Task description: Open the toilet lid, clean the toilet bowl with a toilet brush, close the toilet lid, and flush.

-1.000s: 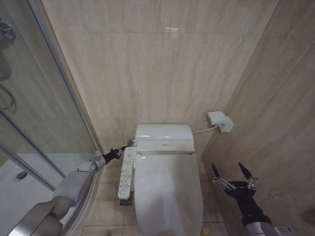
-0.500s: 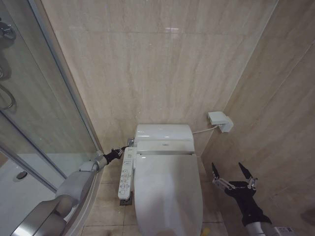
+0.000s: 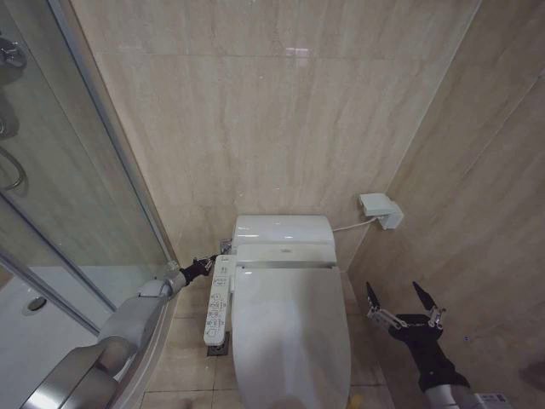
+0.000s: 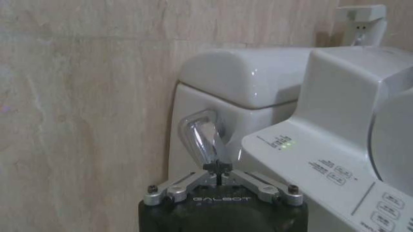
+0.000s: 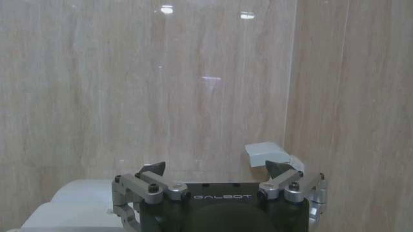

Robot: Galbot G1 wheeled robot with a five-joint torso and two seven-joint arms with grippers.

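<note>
The toilet lid [image 3: 289,341] lies closed over the toilet bowl, which is hidden under it. A white button panel [image 3: 218,300] runs along the bowl's left side. My left gripper [image 3: 207,261] reaches to the left side of the white tank [image 3: 283,228]. In the left wrist view the left gripper [image 4: 219,170] is shut, its tips touching the lower end of the chrome flush lever [image 4: 201,137]. My right gripper [image 3: 404,298] hangs open and empty to the right of the toilet, facing the wall [image 5: 215,167]. The toilet brush is out of view.
A glass shower enclosure [image 3: 51,213] with a curved white tray [image 3: 25,332] stands close on the left. Beige tiled walls close in behind and to the right. A small white wall box [image 3: 381,210] with a cable sits right of the tank.
My left gripper has stayed almost still at the tank's side. The right arm and the lid have stayed still.
</note>
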